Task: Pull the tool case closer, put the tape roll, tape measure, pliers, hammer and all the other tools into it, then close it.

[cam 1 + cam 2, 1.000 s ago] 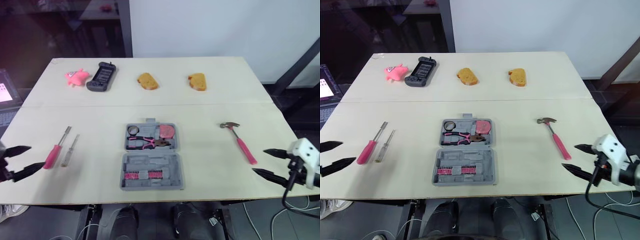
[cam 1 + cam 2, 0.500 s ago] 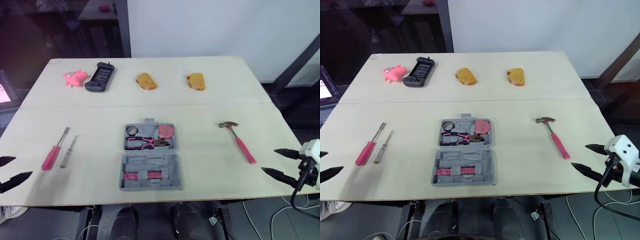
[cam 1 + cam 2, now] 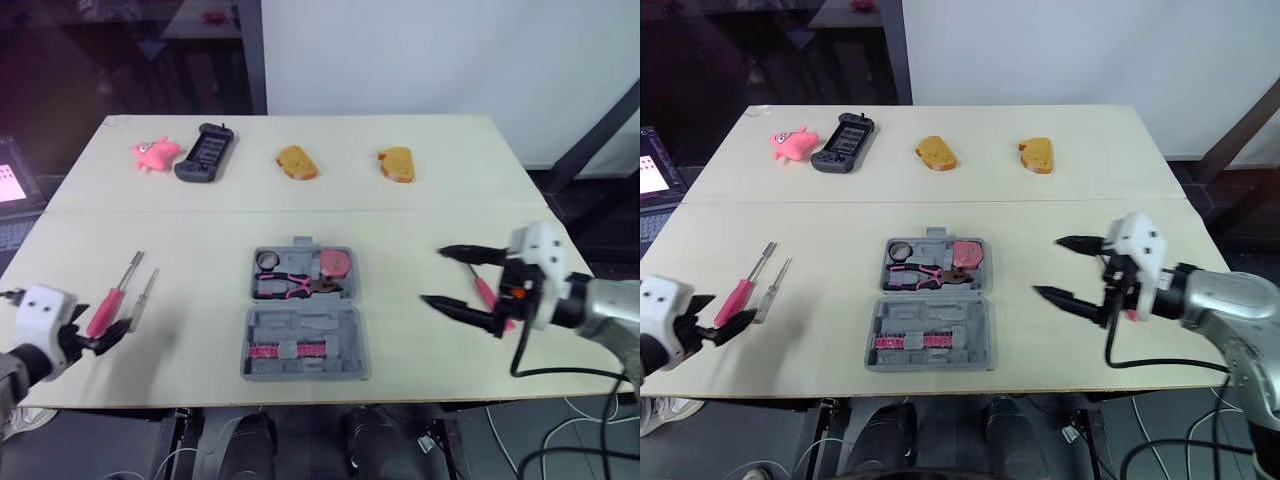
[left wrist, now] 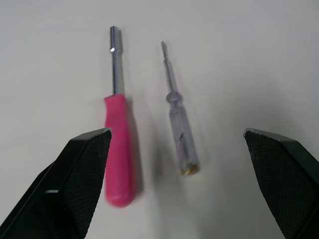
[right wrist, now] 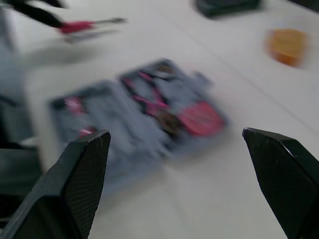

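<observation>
The desk (image 3: 420, 200) carries the open case (image 3: 300, 325) at its middle, near the front edge. The hammer (image 3: 481, 289) lies to the right of the case and is partly hidden by the right jaws. These are spread wide and empty above the desk, between case and hammer. The pliers (image 3: 295, 286), tape measure (image 3: 335, 264) and tape roll (image 3: 265, 261) are already seated in the case's far half.

To the left, the pink screwdriver (image 4: 117, 149) and clear screwdriver (image 4: 179, 134) lie side by side, not touching. The left jaws are held near their handle ends, wide open with nothing in them.

Picking up a screwdriver is judged the step in hand. One should be taken at a time. The left jaws are best centred over the pink handle and narrowed so that the clear one is not caught. They should then be lowered and closed across the handle's thick part.
</observation>
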Robot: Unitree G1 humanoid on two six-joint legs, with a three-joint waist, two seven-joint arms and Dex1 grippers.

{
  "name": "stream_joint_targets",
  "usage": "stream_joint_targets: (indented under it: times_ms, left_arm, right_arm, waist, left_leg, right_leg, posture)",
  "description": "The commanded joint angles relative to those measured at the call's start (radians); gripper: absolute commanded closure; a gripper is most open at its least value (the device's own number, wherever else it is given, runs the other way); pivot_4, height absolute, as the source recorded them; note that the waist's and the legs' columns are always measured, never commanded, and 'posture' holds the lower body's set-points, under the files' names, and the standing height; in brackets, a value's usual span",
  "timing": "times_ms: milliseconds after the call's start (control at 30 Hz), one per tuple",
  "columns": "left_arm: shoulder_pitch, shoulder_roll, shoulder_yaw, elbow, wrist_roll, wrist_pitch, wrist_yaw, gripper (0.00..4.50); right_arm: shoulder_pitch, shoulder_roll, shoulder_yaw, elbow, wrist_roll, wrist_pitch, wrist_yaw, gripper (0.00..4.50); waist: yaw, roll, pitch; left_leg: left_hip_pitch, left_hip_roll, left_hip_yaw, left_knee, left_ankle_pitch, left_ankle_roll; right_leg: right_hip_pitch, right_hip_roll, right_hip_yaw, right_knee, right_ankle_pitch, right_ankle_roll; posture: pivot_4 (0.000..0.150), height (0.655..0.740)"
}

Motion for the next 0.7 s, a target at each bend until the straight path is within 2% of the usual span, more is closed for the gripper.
stream_joint_targets:
  times_ms: [33, 300, 700]
  left_arm:
    - [-0.066, 0.026, -0.038, -0.085, -0.038, 0.180, 0.046, 0.02]
    - [-0.340, 0.107, -0.204, 0.054, -0.007, 0.510, 0.123, 0.02]
    - [-0.536, 0.091, -0.367, 0.384, 0.078, 0.352, 0.061, 0.02]
  right_arm:
    - [-0.065, 0.015, 0.075, -0.052, 0.040, 0.011, -0.005, 0.03]
    - [-0.138, 0.054, 0.160, -0.043, 0.027, -0.052, 0.009, 0.03]
    - [-0.082, 0.056, 0.190, -0.056, -0.042, -0.092, -0.035, 0.03]
  waist:
    - [0.002, 0.000, 0.000]
    - [0.000, 0.000, 0.000]
    - [0.003, -0.001, 0.000]
  left_leg:
    - [0.000, 0.000, 0.000, 0.000, 0.000, 0.000]
    - [0.000, 0.000, -0.001, 0.000, 0.000, 0.000]
    - [-0.001, -0.001, -0.001, 0.001, 0.000, 0.000]
  right_leg:
    - [0.000, 0.000, 0.000, 0.000, 0.000, 0.000]
    - [0.000, 0.000, -0.001, 0.000, 0.000, 0.001]
    - [-0.001, 0.000, -0.002, 0.001, 0.001, 0.002]
  posture:
    - [0.150, 0.7400]
    - [0.150, 0.7400]
    - [0.150, 0.7400]
